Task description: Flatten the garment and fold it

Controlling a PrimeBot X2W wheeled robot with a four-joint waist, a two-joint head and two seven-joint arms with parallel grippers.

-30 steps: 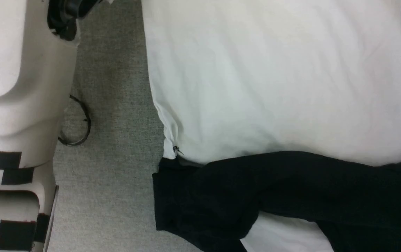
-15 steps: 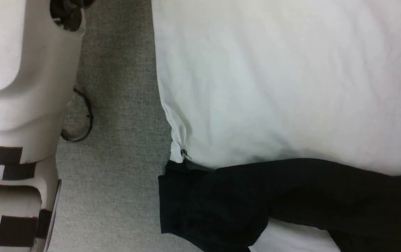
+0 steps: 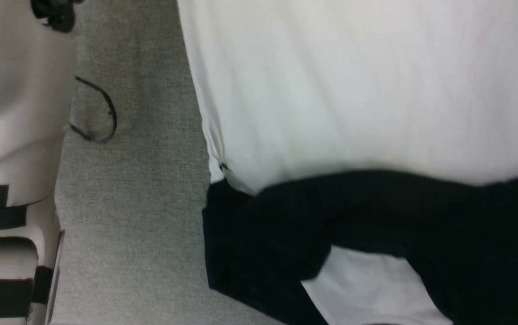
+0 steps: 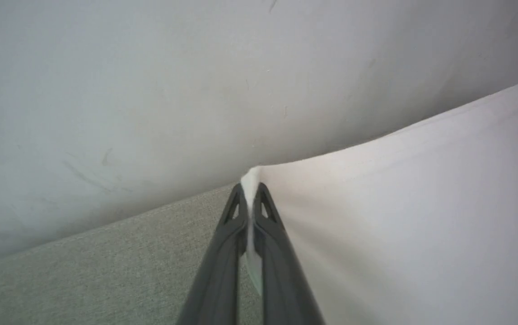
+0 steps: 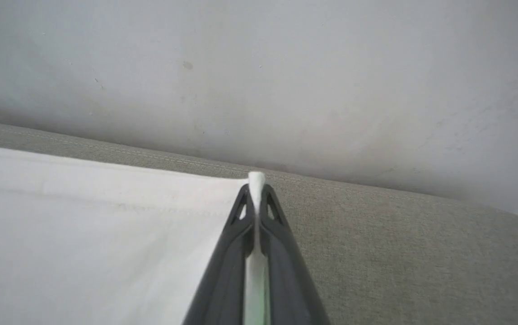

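Together, left fingers (image 4: pixel 219 257) and right fingers (image 5: pixel 223 264) pinch corners of the garment (image 3: pixel 353 90).

**Operator:** What does the garment (image 3: pixel 353 90) look like?

**Describer:** You see a shirt spread on a grey woven surface (image 3: pixel 141 203). Its smooth white body (image 3: pixel 376 58) fills the far and right side. A crumpled black sleeve (image 3: pixel 277 234) crosses the near side.

**Operator:** Is it all flat?

**Describer:** No. In each wrist view you see a white corner (image 4: pixel 250 177) (image 5: pixel 256 177) pinched into a raised fold.

Even, soft light; head view smeared, probably motion blur; wrist views sharper.
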